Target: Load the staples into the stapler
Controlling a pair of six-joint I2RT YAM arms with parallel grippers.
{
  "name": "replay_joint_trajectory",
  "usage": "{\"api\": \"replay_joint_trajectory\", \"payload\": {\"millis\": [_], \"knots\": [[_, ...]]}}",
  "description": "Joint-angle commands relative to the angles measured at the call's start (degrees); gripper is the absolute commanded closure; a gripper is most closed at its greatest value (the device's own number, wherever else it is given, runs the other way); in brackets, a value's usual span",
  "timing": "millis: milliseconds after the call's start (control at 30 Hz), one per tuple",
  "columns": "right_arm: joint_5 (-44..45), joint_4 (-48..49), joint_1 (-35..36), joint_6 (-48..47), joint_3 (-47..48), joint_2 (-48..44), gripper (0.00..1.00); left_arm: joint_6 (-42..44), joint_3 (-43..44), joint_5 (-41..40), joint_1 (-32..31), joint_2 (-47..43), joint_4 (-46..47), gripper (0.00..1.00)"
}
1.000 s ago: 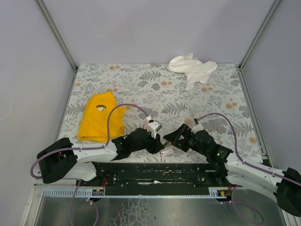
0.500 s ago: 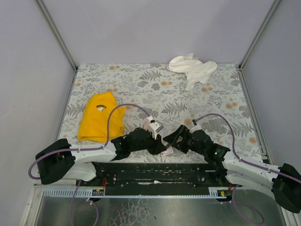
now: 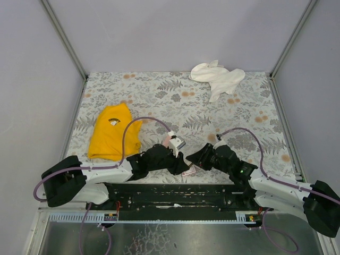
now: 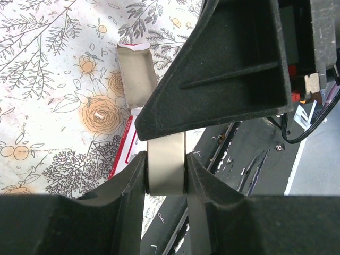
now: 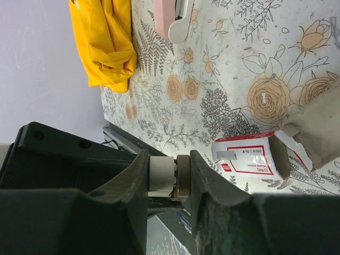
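A pale beige-and-white finger-size block hangs over the table's near edge with both grippers on it. My left gripper (image 4: 166,164) (image 3: 180,158) is shut on its beige end (image 4: 166,170). My right gripper (image 5: 169,178) (image 3: 190,155) is shut on its white and beige parts (image 5: 161,174), nose to nose with the left. Just below them lies the staples' white box with its red border (image 5: 247,159) (image 3: 188,171) (image 4: 123,149). Its grey-brown tray (image 4: 135,71) (image 5: 319,125) is slid out. The pink stapler (image 5: 163,10) shows at the top edge of the right wrist view.
A yellow cloth (image 3: 111,133) (image 5: 106,42) lies at mid left and a white cloth (image 3: 218,78) at the far right. The table's near edge and the black base rail (image 3: 175,194) run right under the grippers. Stray bent staples (image 4: 159,218) lie on the rail.
My right gripper has stayed about where it was, and its jaws, wide open before, have closed on the pale block. The left gripper has kept its grip.
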Motion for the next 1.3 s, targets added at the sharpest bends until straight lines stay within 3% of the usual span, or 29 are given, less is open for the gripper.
{"api": "replay_joint_trajectory", "payload": {"millis": [0,133,233,367,467,833,933,1033,1133,1267], "knots": [[-0.4,6.6,0.2,1.5,-0.5,-1.7,1.0,-0.9,2.1,0.5,-0.6,1.2,5.8,1.0],[1.9,8.0,0.2,2.1,-2.4,-4.3,1.0,-1.3,2.1,0.4,-0.8,1.3,6.1,1.0],[3.4,2.2,0.2,1.0,-0.9,-6.4,0.97,-1.4,2.0,-0.1,-0.8,1.3,5.9,1.0],[3.7,-2.6,0.2,-1.3,0.8,-8.6,0.3,-1.5,2.3,-0.5,-0.8,1.9,5.2,1.0],[3.8,-4.6,0.2,-2.0,1.5,-9.5,0.12,-1.8,2.3,-0.5,-0.9,2.2,5.2,1.0],[3.2,-3.3,0.2,-1.6,0.5,-8.1,0.14,-1.8,3.0,-2.9,-0.9,2.0,3.7,1.0],[6.7,-10.8,0.2,-7.8,4.8,-8.9,0.09,-2.2,4.8,-11.9,-0.7,1.8,-1.6,1.0],[14.1,-25.7,-0.1,-18.1,11.5,-9.6,0.01,-3.0,8.4,-20.4,1.8,4.1,-6.4,1.0],[16.5,-34.0,-2.9,-24.6,15.7,-9.8,0.01,-4.4,11.9,-20.4,6.2,8.9,-9.4,1.0],[9.9,-35.9,-12.6,-30.2,16.9,-8.2,0.01,-4.5,14.7,-20.8,8.4,14.6,-9.8,1.0]]}}
